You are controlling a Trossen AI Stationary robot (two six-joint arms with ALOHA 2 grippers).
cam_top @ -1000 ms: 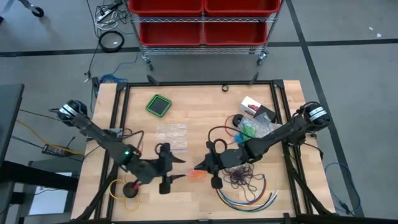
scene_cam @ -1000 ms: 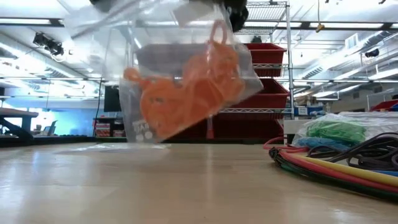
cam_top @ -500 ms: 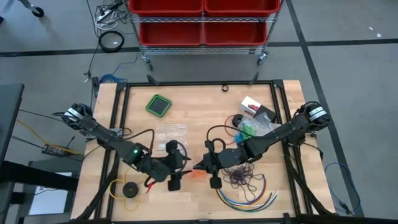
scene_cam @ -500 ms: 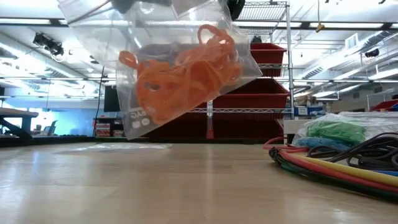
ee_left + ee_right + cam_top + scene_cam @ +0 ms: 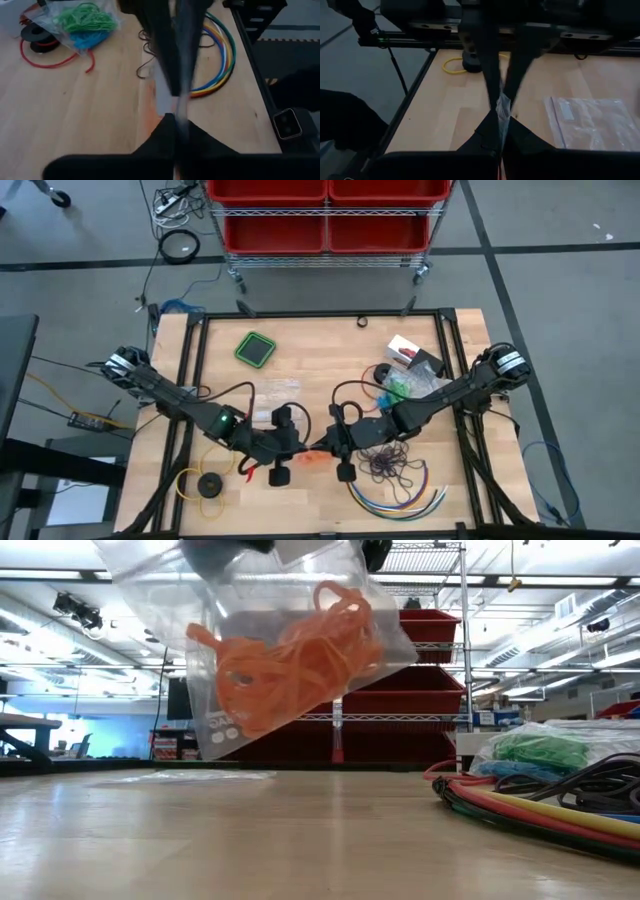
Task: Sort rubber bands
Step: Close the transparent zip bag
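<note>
Clear zip bag (image 5: 262,638) of orange rubber bands (image 5: 290,665), held aloft by both grippers.
Left gripper (image 5: 297,448) and right gripper (image 5: 322,446) meet, each clamped together on the bag's top edge; green bands (image 5: 85,17) lie bagged beyond, beside coiled cables (image 5: 220,50).

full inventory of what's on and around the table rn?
clear plastic zip bag of orange rubber bands: one, orange, held up above table centre by both claws
clear bag of green and blue rubber bands: one, right side
loose dark purple rubber bands: one bunch, front right
multicoloured curved cables: one bundle, front right
empty clear zip bags: flat, table centre
green square tray: one, back left
yellow ring with black disc: one, front left
red bins on wire rack: behind table
left claw: shut on bag
right claw: shut on bag
</note>
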